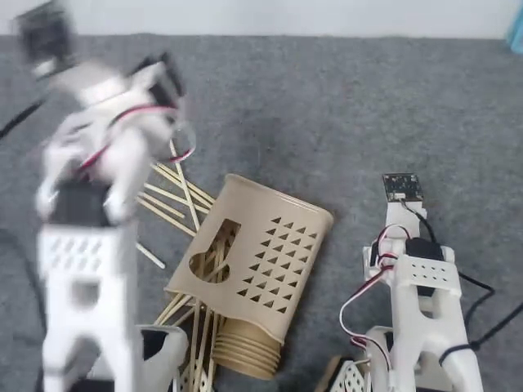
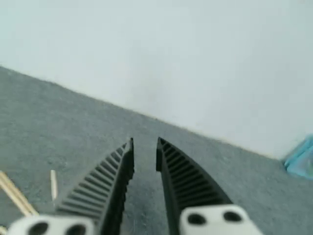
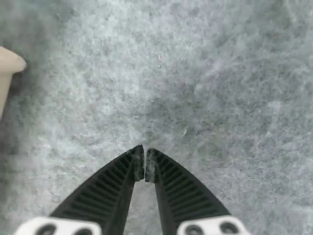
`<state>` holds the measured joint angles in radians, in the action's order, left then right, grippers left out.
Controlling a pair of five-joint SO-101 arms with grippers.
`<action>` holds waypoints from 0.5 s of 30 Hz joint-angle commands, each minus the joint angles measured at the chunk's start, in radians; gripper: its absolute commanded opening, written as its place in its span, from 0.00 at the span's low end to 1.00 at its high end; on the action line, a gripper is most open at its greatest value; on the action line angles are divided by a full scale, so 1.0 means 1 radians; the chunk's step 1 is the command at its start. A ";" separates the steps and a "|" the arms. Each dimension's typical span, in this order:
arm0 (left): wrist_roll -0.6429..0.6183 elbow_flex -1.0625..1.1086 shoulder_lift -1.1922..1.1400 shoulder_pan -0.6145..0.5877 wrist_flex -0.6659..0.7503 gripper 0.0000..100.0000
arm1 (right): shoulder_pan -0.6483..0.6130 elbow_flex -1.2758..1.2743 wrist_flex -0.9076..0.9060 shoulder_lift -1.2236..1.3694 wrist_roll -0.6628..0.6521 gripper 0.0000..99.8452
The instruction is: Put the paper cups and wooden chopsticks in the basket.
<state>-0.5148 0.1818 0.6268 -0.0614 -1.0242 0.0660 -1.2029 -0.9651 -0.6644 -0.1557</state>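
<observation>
A tan perforated basket [image 1: 261, 253] lies tipped on its side in the middle of the grey carpet. A ribbed stack of paper cups [image 1: 245, 353] lies on its side against the basket's near end. Wooden chopsticks [image 1: 176, 196] are scattered at its far-left side, and more chopsticks [image 1: 196, 343] lie by its near-left corner. My left arm [image 1: 106, 122] is raised over the far-left sticks. The left gripper [image 2: 145, 144] is slightly open and holds nothing, with chopsticks [image 2: 14, 196] on the carpet beside it. My right gripper [image 3: 145, 164] is shut and empty just above bare carpet, the basket's corner [image 3: 7, 63] off to one side.
The right arm [image 1: 417, 286] sits folded at the near right, apart from the basket. A white wall [image 2: 195, 58] borders the carpet's far edge. A blue object [image 2: 301, 159] lies at the far right by the wall. Bare carpet lies between the basket and the right arm.
</observation>
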 commanded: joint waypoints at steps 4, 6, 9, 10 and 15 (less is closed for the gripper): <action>-0.009 0.099 0.213 -0.229 -0.143 0.08 | -0.070 0.109 -0.157 -0.041 -0.017 0.03; -0.009 0.163 0.259 -0.327 -0.133 0.08 | -0.104 0.141 -0.214 -0.074 -0.049 0.03; -0.005 0.280 0.339 -0.445 -0.100 0.08 | -0.185 0.180 -0.309 -0.176 -0.166 0.03; 0.015 0.321 0.367 -0.479 -0.087 0.08 | -0.208 0.195 -0.348 -0.222 -0.206 0.03; 0.092 0.501 0.462 -0.632 -0.055 0.08 | -0.341 0.324 -0.541 -0.463 -0.301 0.08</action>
<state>-0.4549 0.6222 1.0395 -0.6122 -1.1208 -0.1949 -0.9958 -1.4055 -0.9851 -0.4120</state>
